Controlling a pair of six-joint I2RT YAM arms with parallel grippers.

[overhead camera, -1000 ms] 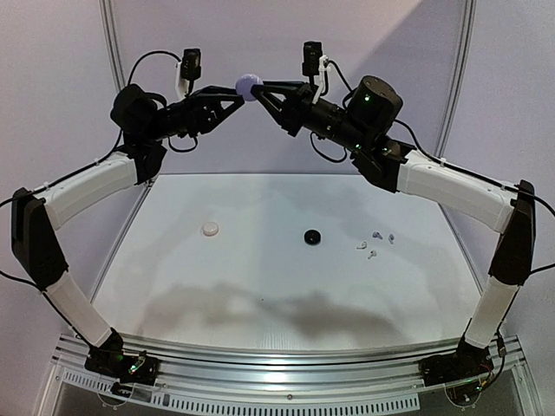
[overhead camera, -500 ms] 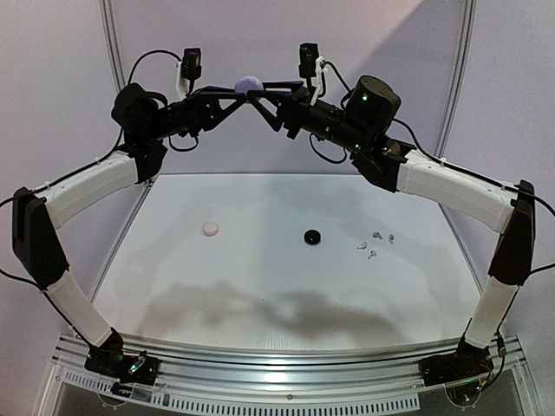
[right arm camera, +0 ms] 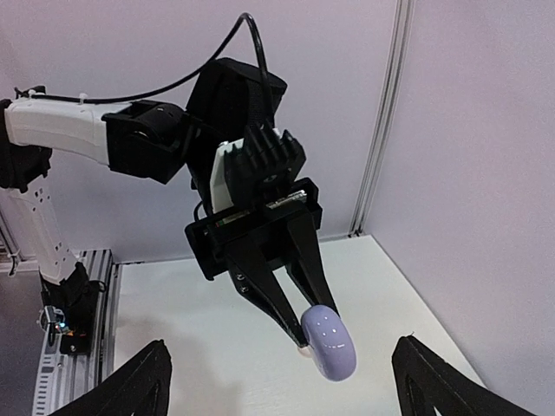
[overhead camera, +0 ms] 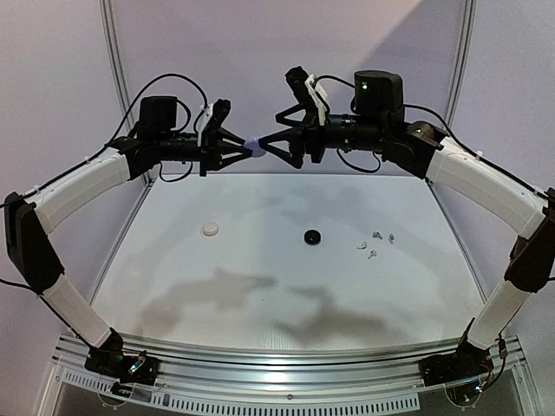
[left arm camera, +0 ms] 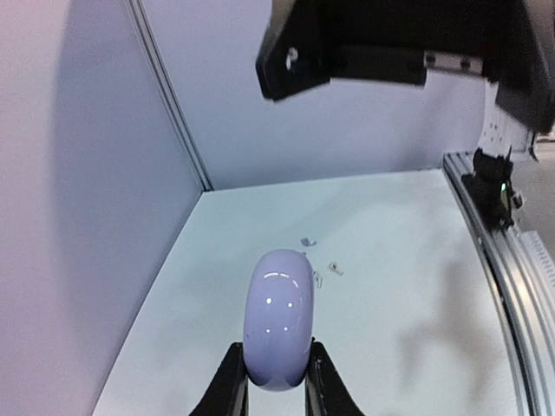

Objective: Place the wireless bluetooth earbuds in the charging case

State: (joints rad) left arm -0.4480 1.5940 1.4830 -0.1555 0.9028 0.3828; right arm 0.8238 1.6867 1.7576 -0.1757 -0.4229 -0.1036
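A closed lavender charging case (overhead camera: 251,149) hangs high above the back of the table, and my left gripper (overhead camera: 245,151) is shut on its edge. In the left wrist view the case (left arm camera: 279,312) stands on edge between the two black fingers (left arm camera: 231,381). My right gripper (overhead camera: 276,147) faces it from the right, open, its tips just off the case. In the right wrist view my right gripper (right arm camera: 282,342) gapes wide, with the case (right arm camera: 330,344) between the spread fingers but untouched by them. Several tiny pale earbuds (overhead camera: 375,237) lie on the table at the right (left arm camera: 317,276).
A small black round case (overhead camera: 311,236) sits mid-table and a white round case (overhead camera: 210,229) to its left. Grey panels wall in the table (overhead camera: 260,286) at the back and both sides. An aluminium rail (overhead camera: 286,381) runs along the near edge.
Both grippers have come down from higher up. The right gripper opened and let go of the lavender case, and the left gripper closed on it and now holds it alone.
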